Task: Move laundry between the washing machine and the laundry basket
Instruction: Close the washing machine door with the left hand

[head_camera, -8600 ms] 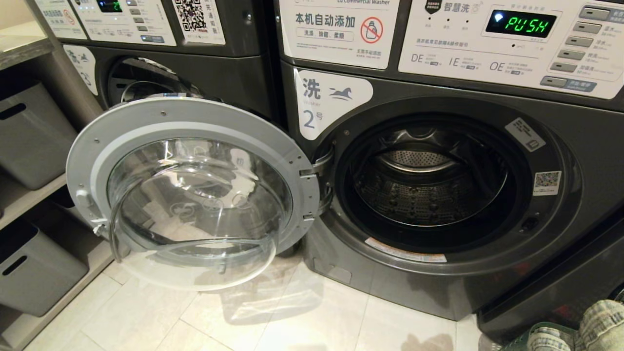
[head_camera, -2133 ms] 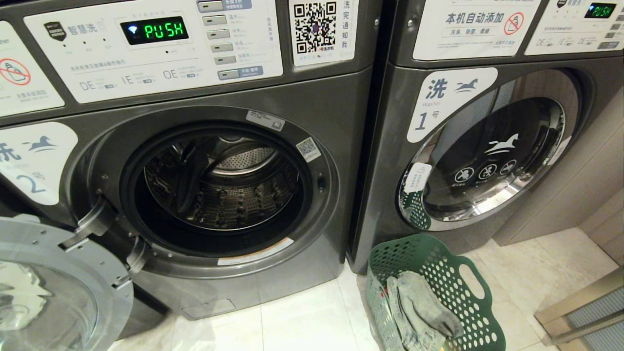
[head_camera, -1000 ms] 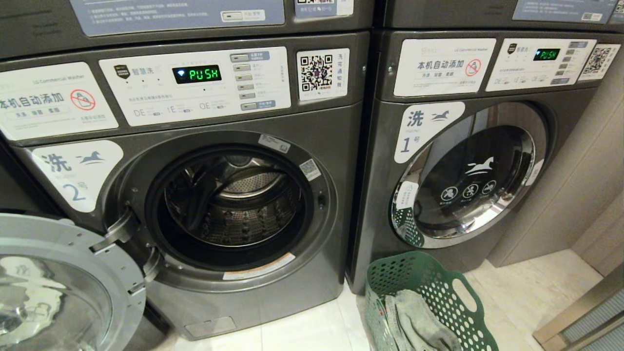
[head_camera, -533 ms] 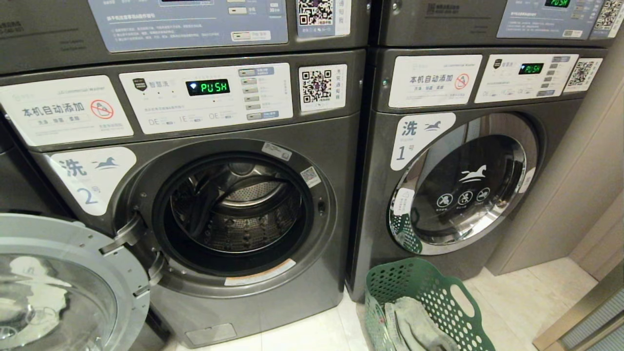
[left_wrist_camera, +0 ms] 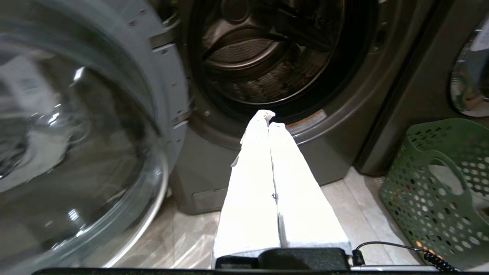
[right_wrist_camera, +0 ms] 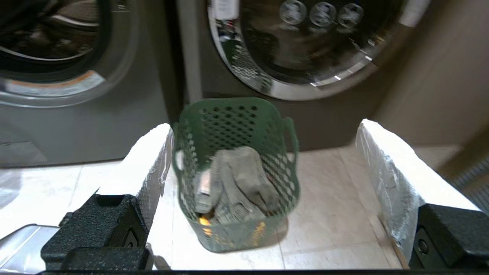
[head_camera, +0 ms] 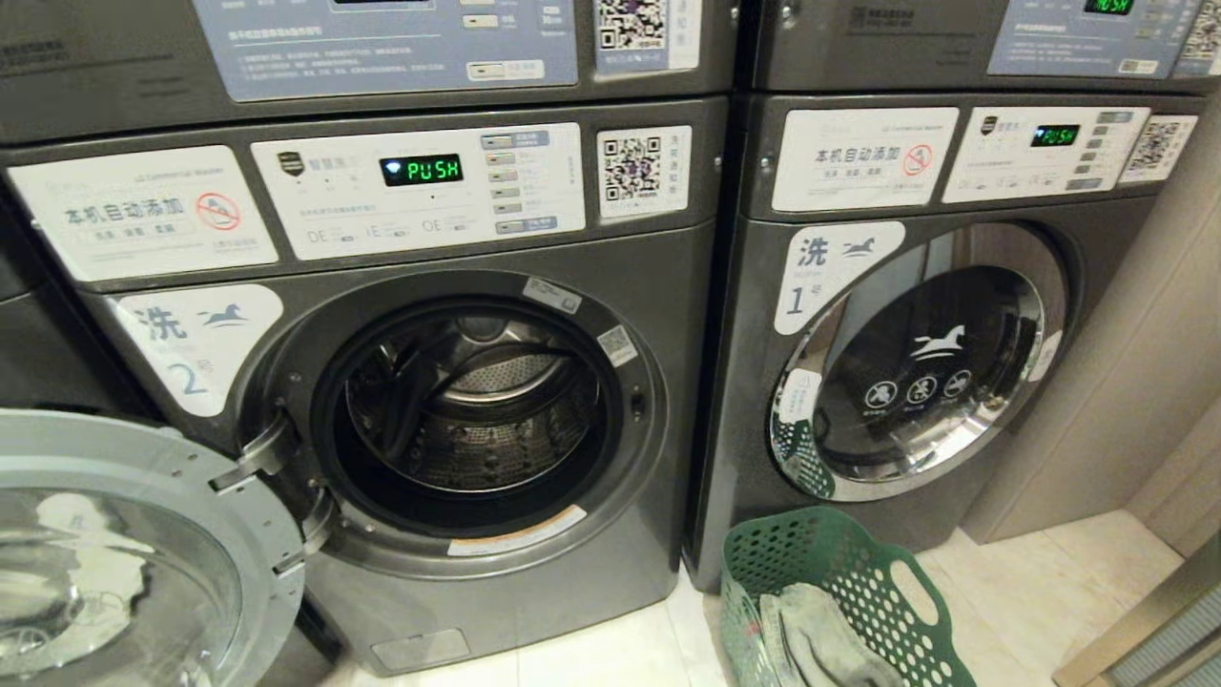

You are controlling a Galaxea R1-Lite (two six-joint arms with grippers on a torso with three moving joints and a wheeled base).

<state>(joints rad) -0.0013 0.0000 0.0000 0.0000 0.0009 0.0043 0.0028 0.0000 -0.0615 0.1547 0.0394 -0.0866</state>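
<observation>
1. Washing machine (head_camera: 448, 420) labelled 2, dark grey front-loader, door (head_camera: 134, 553) swung fully open on its left hinge; drum (head_camera: 477, 401) exposed, green display reads PUSH.
2. Inside the drum only a dark strap-like shape shows at the upper left; cannot tell what it is.
3. Left gripper (left_wrist_camera: 268, 119): white padded jaws pressed together, nothing between them. The open drum mouth lies straight ahead of the tips and a little above; the glass door sits close beside the jaws on one side.
4. Right gripper (right_wrist_camera: 263, 152): jaws wide apart, nothing held. The laundry basket (right_wrist_camera: 235, 114) sits on the floor ahead of the gap between the jaws, nearer one finger (right_wrist_camera: 153, 152) than the other, not touched.
5. Laundry basket: green plastic, round holes, loop handle on the side; stands on the pale tiled floor (head_camera: 1030, 592) in front of the seam between machine 2 and machine 1 (head_camera: 916, 363).
6. Laundry: faded grey-green denim-like garment (right_wrist_camera: 238, 179) heaped in the basket, draped up towards the rim; yellow-orange cloth (right_wrist_camera: 206, 221) shows through the holes low down. Red cloth not clear.
7. Machine 1 door is shut, chrome rim with a white horse logo; the basket is mirrored in the rim.
8. Neither arm appears in the head view.
</observation>
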